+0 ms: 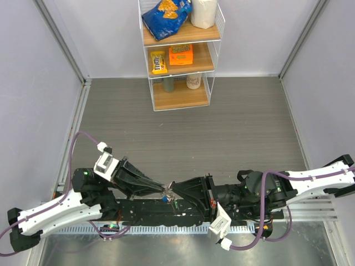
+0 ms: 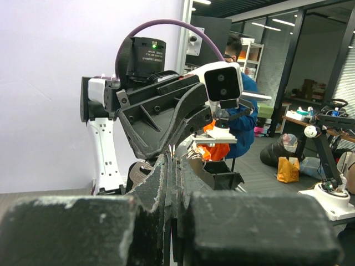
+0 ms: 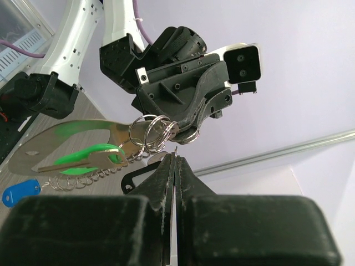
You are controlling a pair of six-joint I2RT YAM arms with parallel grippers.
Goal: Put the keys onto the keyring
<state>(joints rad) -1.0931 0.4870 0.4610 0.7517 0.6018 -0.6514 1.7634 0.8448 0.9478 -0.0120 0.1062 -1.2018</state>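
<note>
Two arms reached inward from the near corners in the top view, each stretched low and nearly level, so that the left gripper (image 1: pixel 165 189) and the right gripper (image 1: pixel 173 185) met tip to tip at the near edge of the table (image 1: pixel 238 127); the keys (image 1: pixel 166 198) showed as small blue and green specks just on the near side of that meeting point; at the far side stood a wire shelf rack (image 1: pixel 177 98) holding a blue snack bag (image 1: pixel 165 16) and a white tub (image 1: pixel 203 12) on top, a yellow packet (image 1: pixel 159 62) and an orange box (image 1: pixel 181 54) in the middle, and two cups (image 1: pixel 193 82) on the lowest board, their print too small to read; from the left wrist, that gripper's two fingers were pressed together with only a thin slit between them, the right gripper's dark body and white camera faced it closely, a sticker (image 2: pixel 150 54) on the motor above was too fine to read, and a person (image 2: pixel 244 105) in blue sat in the office beyond; from the right wrist, its own fingers were likewise clenched, a sliver of wire at their tip, though whether they pinched it could not be told; opposite, the left gripper's tips clamped the keyring (image 3: pixel 148 134), a cluster of silvery rings with a coiled chain (image 3: pixel 83 176) trailing left; from it hung a green-headed key (image 3: pixel 91 157), a blue-headed key (image 3: pixel 19 192) at the left edge, and a broad silvery blade (image 3: pixel 66 136) behind them.
</note>
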